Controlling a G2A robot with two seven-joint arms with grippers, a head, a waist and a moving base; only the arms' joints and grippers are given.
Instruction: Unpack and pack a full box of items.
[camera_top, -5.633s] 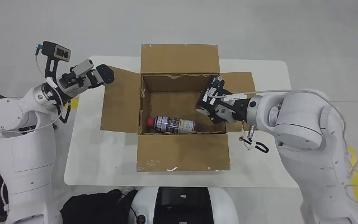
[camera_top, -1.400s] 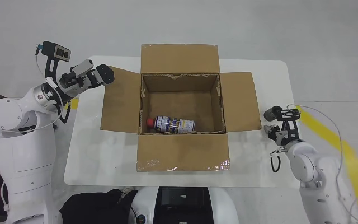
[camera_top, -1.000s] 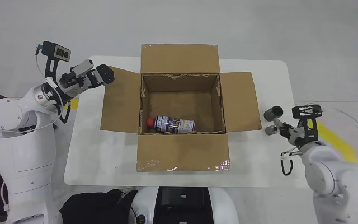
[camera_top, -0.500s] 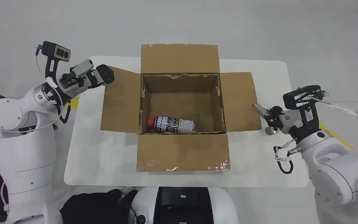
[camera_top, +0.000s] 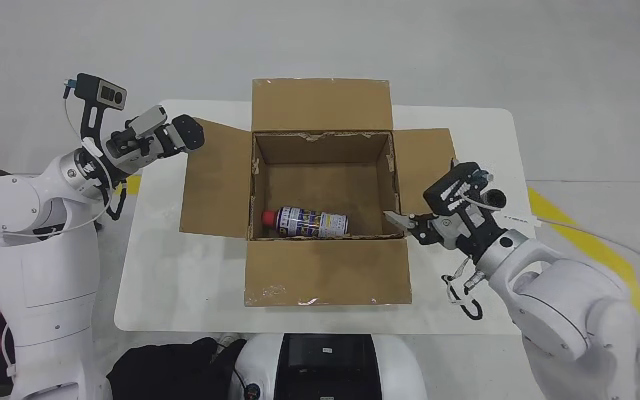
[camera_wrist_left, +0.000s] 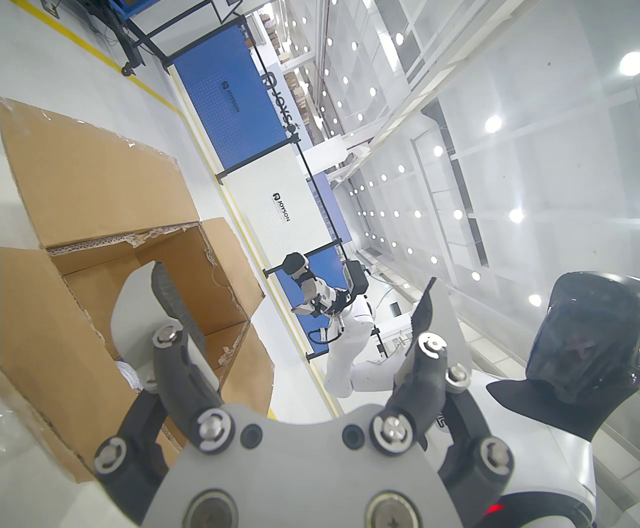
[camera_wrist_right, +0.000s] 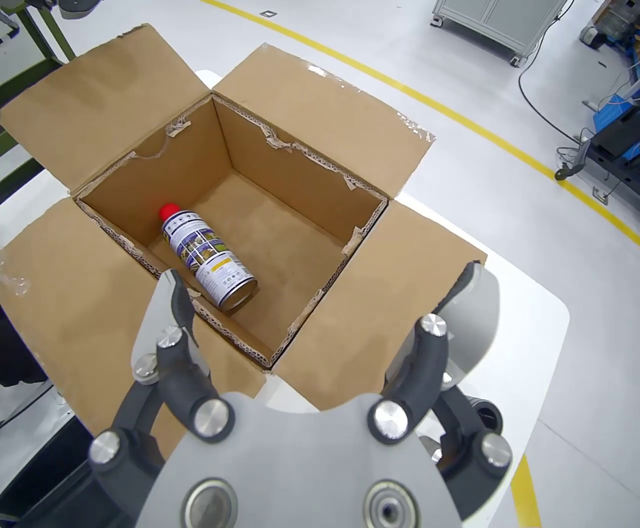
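Right hand (camera_wrist_right: 322, 277) wide, empty, over box (camera_wrist_right: 280, 165) flap; spray can (camera_wrist_right: 210, 255) lying inside; left hand (camera_wrist_left: 292, 280) wide too.

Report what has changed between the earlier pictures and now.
The right gripper left the box, swung out to the right edge of the table, and has come back. It now hangs open and empty over the right flap. It has let go of an item, which now stands on the table right of the box. The spray can lies as before along the box's near wall, the box has not shifted, and the left gripper stays open by the left flap.
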